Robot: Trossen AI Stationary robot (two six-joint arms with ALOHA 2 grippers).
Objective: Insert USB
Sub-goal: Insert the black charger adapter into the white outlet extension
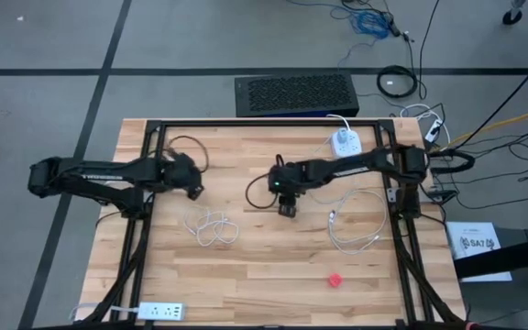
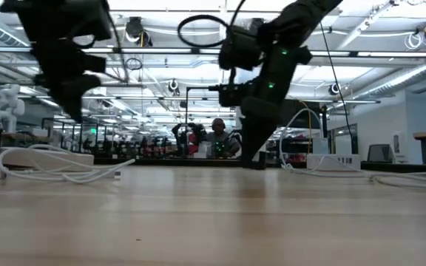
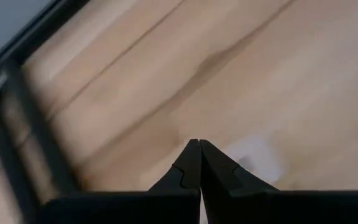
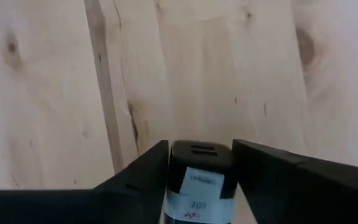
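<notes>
We see the right gripper (image 4: 194, 180) with fingers straddling a black charger block (image 4: 199, 180) on the bench (image 1: 246, 275), grip uncertain, while the left gripper (image 3: 199, 163) moves, closed.

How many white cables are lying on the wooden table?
2. One coiled white cable lies left of the middle, near the left arm. Another white cable loops on the right side, below the right arm. More cords lie off the table.

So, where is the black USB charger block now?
The black charger block sits between the right gripper fingers at the table centre, right of the white cable coil.
</notes>
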